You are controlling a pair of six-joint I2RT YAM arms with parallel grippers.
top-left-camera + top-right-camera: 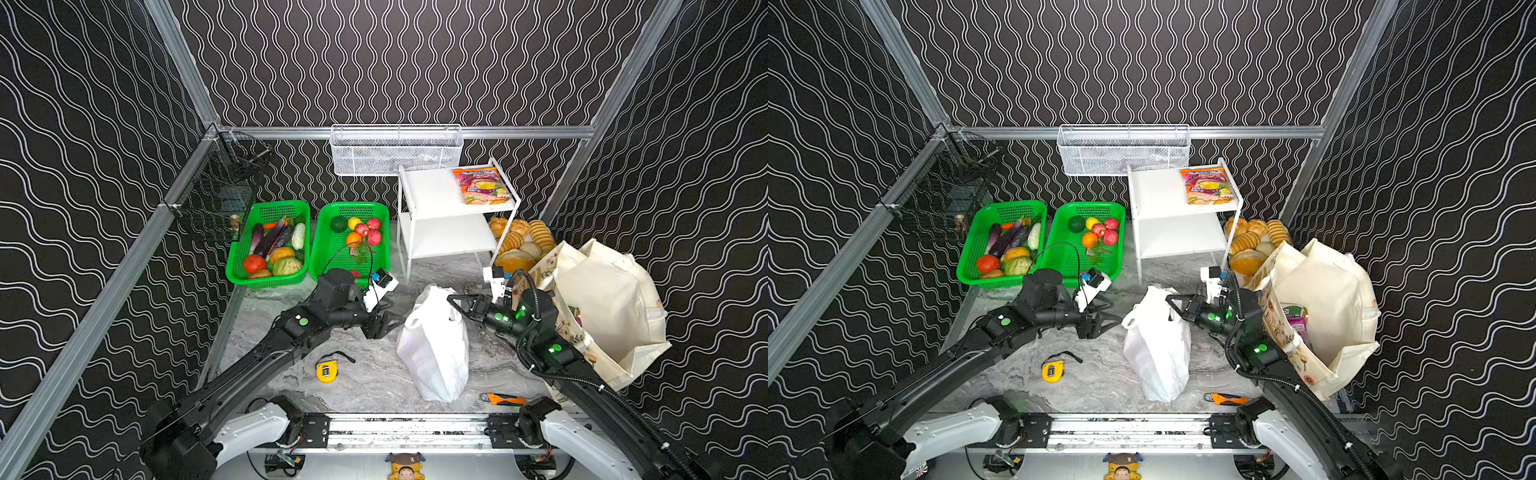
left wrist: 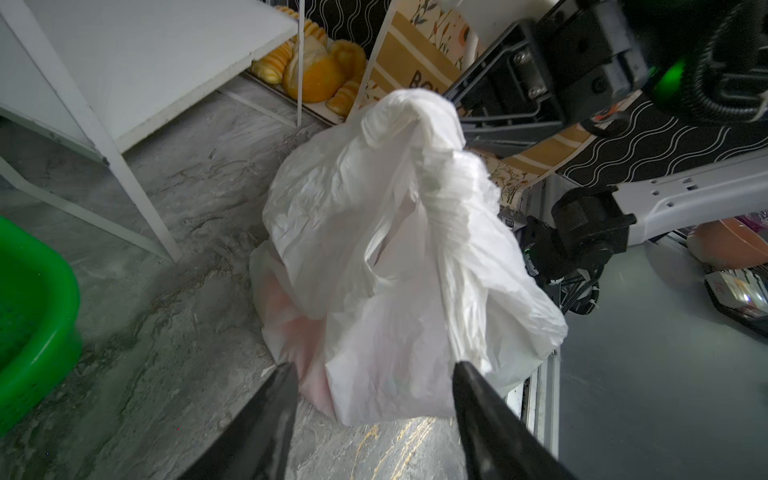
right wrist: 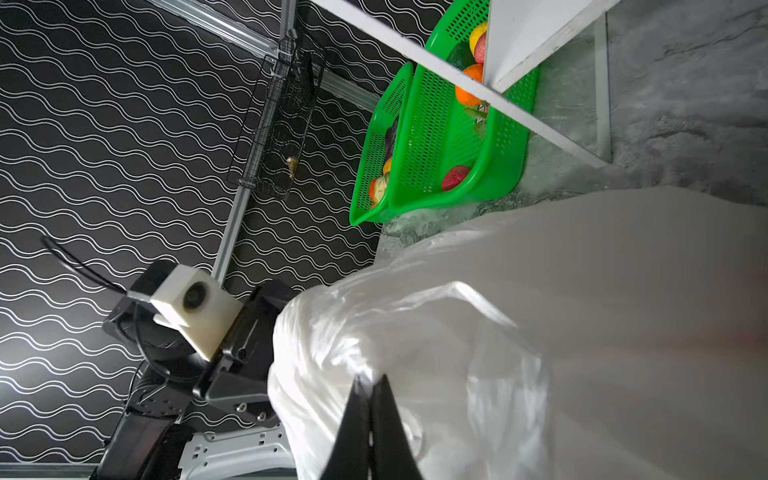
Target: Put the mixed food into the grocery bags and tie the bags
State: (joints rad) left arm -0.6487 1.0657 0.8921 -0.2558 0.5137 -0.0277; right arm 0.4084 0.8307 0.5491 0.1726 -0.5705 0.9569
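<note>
Judging by its crumpled, half-clear film, the bag (image 1: 434, 345) looked light, limp and slippery, likely to tear if dragged and to slump if let go, so the twisted handles seemed the place to take it, not the thin walls. It stood on the counter (image 1: 365, 374) between the two sets of fingers, something pink showing faintly through its base. The right fingers (image 3: 353, 424) were closed flat on a bunched handle (image 2: 415, 116) at the top, holding it up. The left fingers (image 2: 270, 415) stood wide apart and held nothing, the bag just ahead of them and a loose strand (image 2: 461, 291) hanging close by one tip; whether it touched could not be told. The bag's long axis ran about upright, base to pinched top, mouth upward, its top drawn toward the right fingers.
</note>
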